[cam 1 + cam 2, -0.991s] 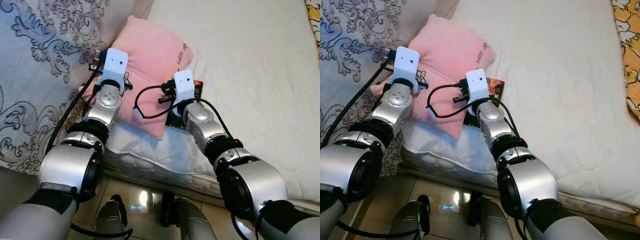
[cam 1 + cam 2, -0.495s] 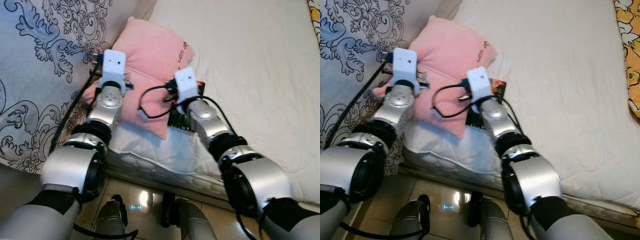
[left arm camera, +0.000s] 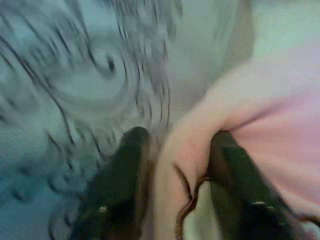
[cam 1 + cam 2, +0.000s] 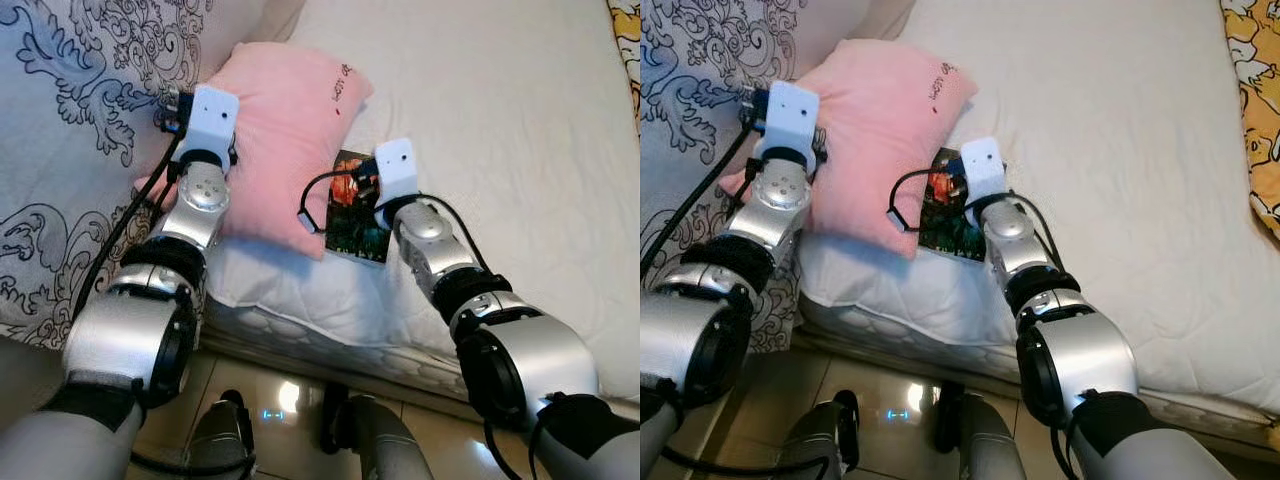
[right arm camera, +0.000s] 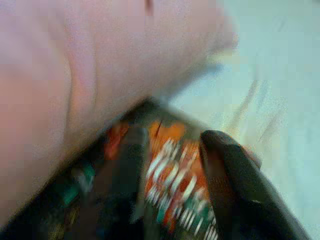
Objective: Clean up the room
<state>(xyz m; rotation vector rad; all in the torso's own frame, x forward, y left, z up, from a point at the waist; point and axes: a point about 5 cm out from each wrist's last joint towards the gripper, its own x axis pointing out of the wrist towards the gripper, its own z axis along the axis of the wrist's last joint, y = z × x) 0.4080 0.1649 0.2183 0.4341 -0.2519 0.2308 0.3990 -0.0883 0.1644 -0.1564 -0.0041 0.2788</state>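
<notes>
**Pink pillow being gripped at bed's corner, dark packet lying beside it**

Pink and soft, lying at the near left corner of a white mattress (image 4: pixel 500 120): a pillow (image 4: pixel 285 120), resting partly against a grey blanket with dark scroll patterning (image 4: pixel 70 130) on its left. Being pinched at its left edge by the left gripper (image 3: pixel 172 175), with one black finger (image 3: pixel 117 185) sitting on the blanket side and the other pressing on the pink cloth, a fold of pillow bulging between them. Carrying some small dark lettering near its upper right corner.

Lying flat on the mattress, just beside the pillow's lower right edge and partly tucked under it: a dark packet with orange and green print (image 4: pixel 352 205). Hovering directly over that packet, the right gripper (image 5: pixel 172 165), fingers spread apart with the printed surface showing between them; not possible to tell whether touching it, given the blur in the wrist view. Closing on nothing.

Reaching forward from both sides of the head views, two silver arms, each ending in a white camera block, with black cables looping off the wrists. Showing at the far right edge, a strip of yellow patterned fabric (image 4: pixel 1255 110). Hanging over the mattress's near edge, white quilted bedding (image 4: pixel 320 300), above glossy tiled floor (image 4: pixel 270 385) reflecting light below.
</notes>
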